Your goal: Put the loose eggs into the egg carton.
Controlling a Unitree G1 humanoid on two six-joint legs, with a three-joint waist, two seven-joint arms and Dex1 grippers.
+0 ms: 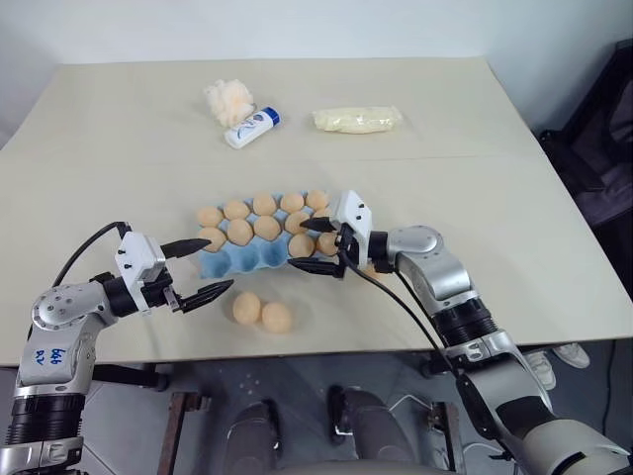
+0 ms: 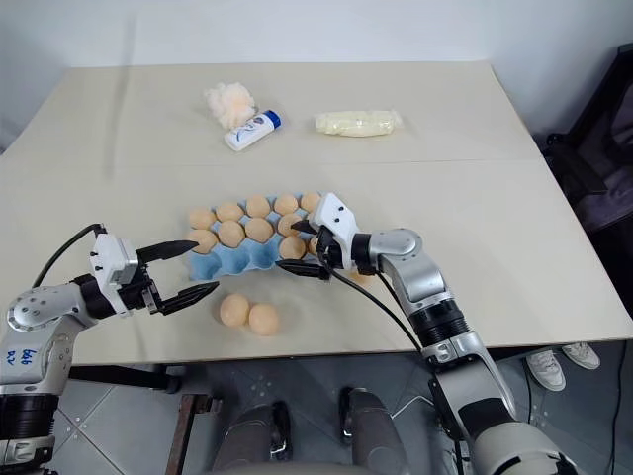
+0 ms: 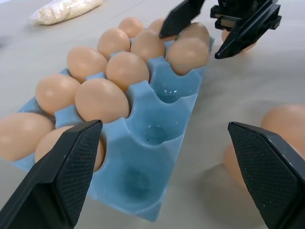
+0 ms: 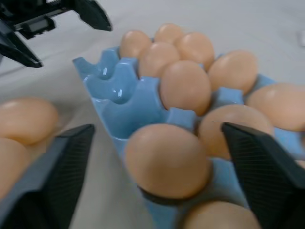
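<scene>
The light blue egg carton (image 1: 247,261) lies at the table's middle with eggs in most cups. Three cups (image 3: 152,136) in its near row stand empty. Two loose eggs (image 1: 247,307) (image 1: 277,317) rest touching on the table just in front of the carton. My left gripper (image 1: 220,264) is open at the carton's left end, beside the loose eggs and holding nothing. My right gripper (image 1: 297,244) is open over the carton's right end. Its fingers straddle an egg (image 4: 167,160) that sits in a cup. Another egg (image 3: 238,42) is partly hidden behind that gripper.
At the far side of the table lie a fluffy peach puff (image 1: 227,99), a white bottle with a blue cap (image 1: 250,129) and a long pale yellow bag (image 1: 358,120). The table's front edge runs just below the loose eggs.
</scene>
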